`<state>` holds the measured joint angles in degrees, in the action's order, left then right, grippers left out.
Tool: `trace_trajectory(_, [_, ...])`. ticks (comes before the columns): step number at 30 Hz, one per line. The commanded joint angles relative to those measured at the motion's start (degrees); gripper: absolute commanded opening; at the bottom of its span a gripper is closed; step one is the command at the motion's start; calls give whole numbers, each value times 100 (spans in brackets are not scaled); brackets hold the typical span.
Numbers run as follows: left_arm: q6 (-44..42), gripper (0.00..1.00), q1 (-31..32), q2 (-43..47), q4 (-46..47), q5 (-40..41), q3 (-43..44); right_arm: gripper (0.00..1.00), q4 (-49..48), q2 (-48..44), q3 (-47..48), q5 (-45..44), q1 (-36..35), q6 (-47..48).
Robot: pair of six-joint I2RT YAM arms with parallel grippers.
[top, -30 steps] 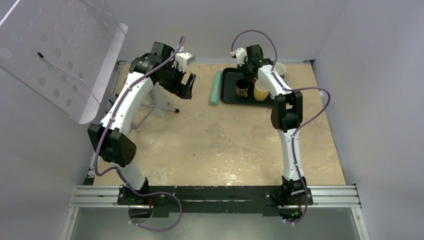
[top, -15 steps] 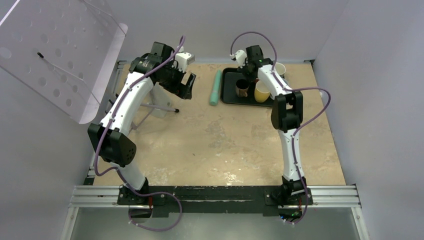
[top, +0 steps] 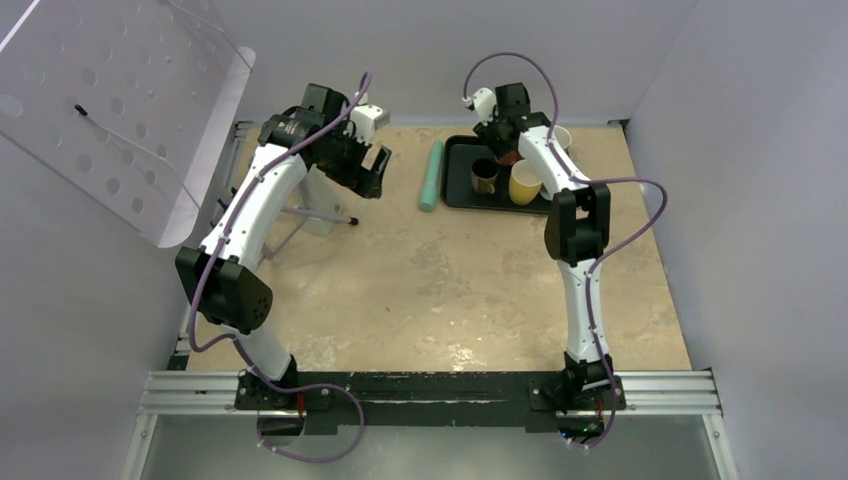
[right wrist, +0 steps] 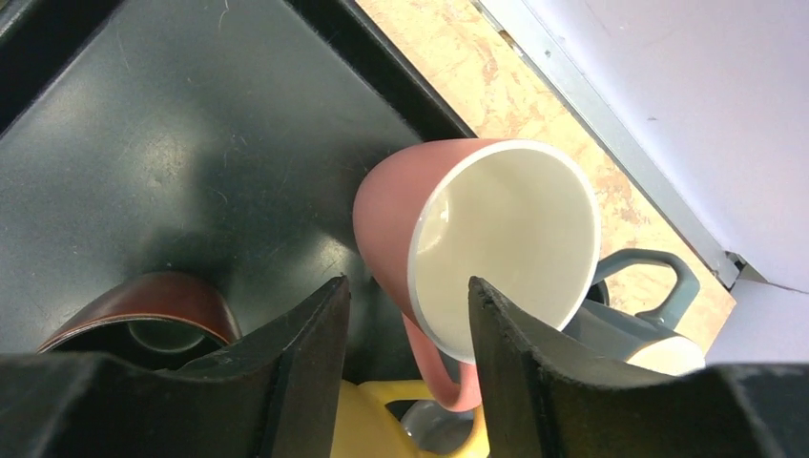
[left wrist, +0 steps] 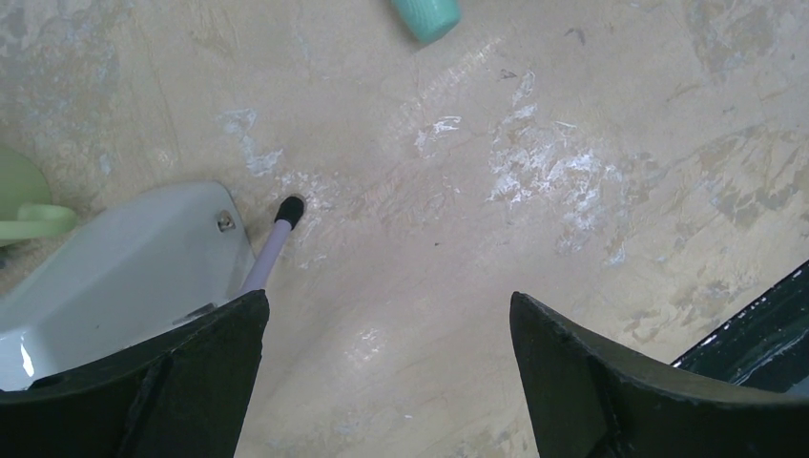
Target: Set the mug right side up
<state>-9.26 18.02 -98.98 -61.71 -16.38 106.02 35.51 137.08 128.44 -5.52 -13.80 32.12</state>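
A pink mug (right wrist: 391, 205) with a white inside stands upright on the black tray (right wrist: 143, 143), its mouth turned toward the right wrist camera and its handle pointing down between the fingers. My right gripper (right wrist: 408, 296) is opening and letting go of the mug's rim, at the tray's back (top: 497, 130). In the top view the arm hides nearly all of the mug; only a red patch (top: 510, 157) shows. My left gripper (top: 375, 170) is wide open and empty above the bare table (left wrist: 388, 315).
On the tray (top: 455, 165) stand a brown mug (top: 485, 175) and a yellow mug (top: 522, 182). A grey mug (right wrist: 630, 324) lies beside the pink one. A teal cylinder (top: 431, 173) lies left of the tray. A grey stand (left wrist: 114, 267) and a clear perforated panel (top: 110, 110) are at the left.
My right wrist has moved slightly toward the back wall over the tray. The left arm has stayed in place.
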Motion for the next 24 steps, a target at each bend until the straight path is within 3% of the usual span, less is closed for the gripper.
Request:
trace_trajectory(1, [-317, 100, -35, 70, 104, 532, 141, 55, -160, -651, 369, -204, 13, -110])
trace_trajectory(5, [-646, 100, -73, -150, 5, 1519, 515, 63, -260, -1023, 428, -331, 9, -391])
trace_trajectory(11, [-910, 100, -290, -774, -351, 2405, 1486, 67, -397, -1846, -80, -21, -40, -1025])
trace_trajectory(15, [-763, 100, -658, -1038, -815, 2302, 2205, 68, -405, -2254, -490, 55, -170, -1382])
trace_trajectory(24, [-822, 100, -1113, -1542, -982, 2241, 2165, 69, -354, -2554, -1087, 7, -517, -1511])
